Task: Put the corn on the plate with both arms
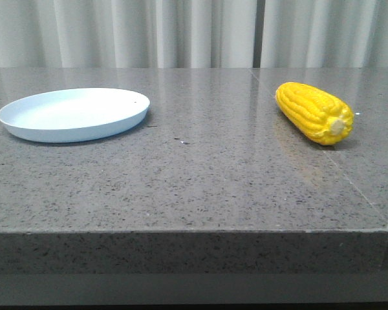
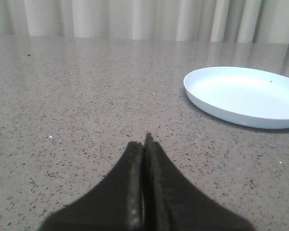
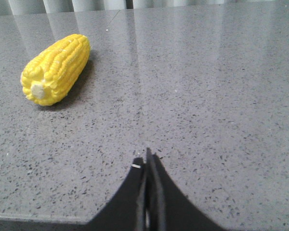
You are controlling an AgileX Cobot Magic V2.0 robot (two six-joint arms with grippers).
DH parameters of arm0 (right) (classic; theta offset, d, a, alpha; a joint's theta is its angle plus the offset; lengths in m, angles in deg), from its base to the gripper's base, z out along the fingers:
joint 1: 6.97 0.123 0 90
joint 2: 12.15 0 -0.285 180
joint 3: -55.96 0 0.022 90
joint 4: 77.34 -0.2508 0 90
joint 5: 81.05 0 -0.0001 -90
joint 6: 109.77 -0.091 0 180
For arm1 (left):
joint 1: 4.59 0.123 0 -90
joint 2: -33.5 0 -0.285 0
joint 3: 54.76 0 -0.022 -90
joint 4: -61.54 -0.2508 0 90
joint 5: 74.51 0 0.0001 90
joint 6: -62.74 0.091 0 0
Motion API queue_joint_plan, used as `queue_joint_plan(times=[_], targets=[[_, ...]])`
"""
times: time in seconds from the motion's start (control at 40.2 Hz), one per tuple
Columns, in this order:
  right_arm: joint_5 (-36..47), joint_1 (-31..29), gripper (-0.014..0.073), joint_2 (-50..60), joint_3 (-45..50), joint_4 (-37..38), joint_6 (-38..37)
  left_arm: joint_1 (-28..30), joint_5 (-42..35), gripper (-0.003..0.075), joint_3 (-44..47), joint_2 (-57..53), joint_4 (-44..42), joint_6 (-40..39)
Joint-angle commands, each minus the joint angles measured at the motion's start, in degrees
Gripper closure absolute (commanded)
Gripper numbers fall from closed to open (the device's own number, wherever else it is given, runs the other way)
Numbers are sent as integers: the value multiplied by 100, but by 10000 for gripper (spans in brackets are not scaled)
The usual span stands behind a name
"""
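Observation:
The yellow corn (image 1: 313, 112) lies on the grey stone table at the right, its pale stub end toward the front. It also shows in the right wrist view (image 3: 56, 68). The pale blue-white plate (image 1: 26, 126) sits empty at the left, and shows in the left wrist view (image 2: 202, 98). My left gripper (image 2: 144, 144) is shut and empty, high over bare table, apart from the plate. My right gripper (image 3: 147, 161) is shut and empty, over the table near its front edge, well short of the corn. Neither gripper shows in the front view.
The grey speckled table (image 1: 200, 174) has its front edge close to the camera. Pale curtains (image 1: 194, 32) hang behind the table's far edge. A seam (image 1: 349, 181) runs through the tabletop at the right.

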Motion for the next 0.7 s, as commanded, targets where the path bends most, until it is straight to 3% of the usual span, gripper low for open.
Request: queue_joint_plan(times=[0.0,0.672], targets=[[414,-31,665,100,-126,-26,30,1,-489,741,130,-94,34,-9],[488,-31,665,101,-126,-26,30,1,-568,741,130,-94,0,-9]])
